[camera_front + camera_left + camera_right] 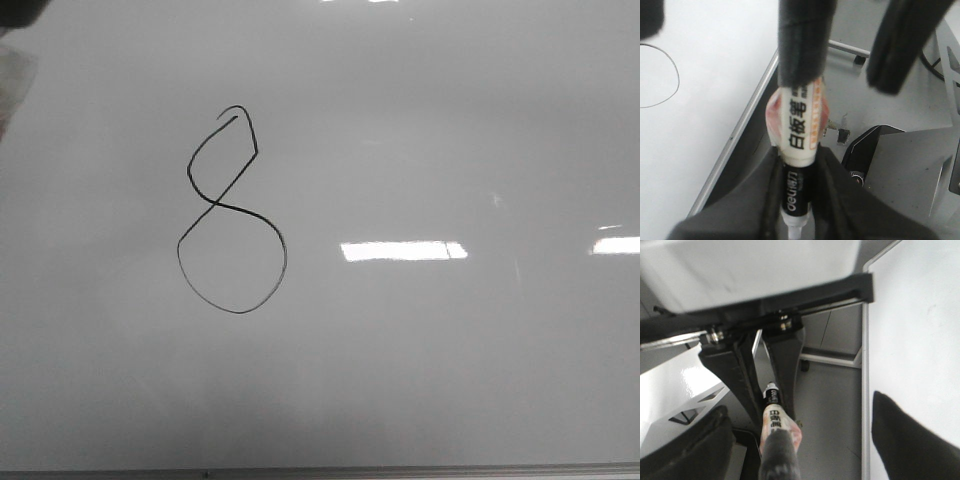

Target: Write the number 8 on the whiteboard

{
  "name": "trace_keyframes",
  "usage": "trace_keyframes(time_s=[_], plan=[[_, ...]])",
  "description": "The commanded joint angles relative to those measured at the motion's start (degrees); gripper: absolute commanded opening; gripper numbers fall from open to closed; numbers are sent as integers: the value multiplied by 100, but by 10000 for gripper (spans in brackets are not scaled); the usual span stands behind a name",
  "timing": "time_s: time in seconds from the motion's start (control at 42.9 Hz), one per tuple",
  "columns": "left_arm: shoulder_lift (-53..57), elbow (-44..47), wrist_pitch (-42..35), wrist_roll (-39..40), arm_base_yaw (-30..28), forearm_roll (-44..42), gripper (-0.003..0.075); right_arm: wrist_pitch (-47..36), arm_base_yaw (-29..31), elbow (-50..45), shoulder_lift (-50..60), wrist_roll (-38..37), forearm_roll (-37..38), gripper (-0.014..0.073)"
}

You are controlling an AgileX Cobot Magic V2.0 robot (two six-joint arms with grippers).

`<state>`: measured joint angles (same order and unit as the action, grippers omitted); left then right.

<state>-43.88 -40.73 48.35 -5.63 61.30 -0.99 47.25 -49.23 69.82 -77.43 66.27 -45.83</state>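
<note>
My left tool [796, 192] grips the whiteboard marker [799, 150] off the whiteboard's [450, 120] left edge, the finished number 8 [232, 212] lying back over the board from it, while my right tool is open and empty.
</note>
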Motion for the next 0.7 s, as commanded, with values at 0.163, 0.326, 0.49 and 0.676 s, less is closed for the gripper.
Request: trace_keyframes(time_s=[0.163, 0.326, 0.49, 0.676], plan=[[-91, -199, 38, 2026, -596, -1397, -20, -124, 1129, -184, 1412, -1014, 67, 565], [-108, -211, 291, 2821, -1696, -2270, -20, -535, 2168, -1360, 2536, -1461, 181, 414], [-184, -211, 147, 2786, -3013, -2537, -20, -1030, 3019, -2799, 3663, -2071, 181, 284], [-423, -172, -513, 2772, -4599, -2537, -20, -1609, 3789, -4030, 4972, -2621, 181, 92]])
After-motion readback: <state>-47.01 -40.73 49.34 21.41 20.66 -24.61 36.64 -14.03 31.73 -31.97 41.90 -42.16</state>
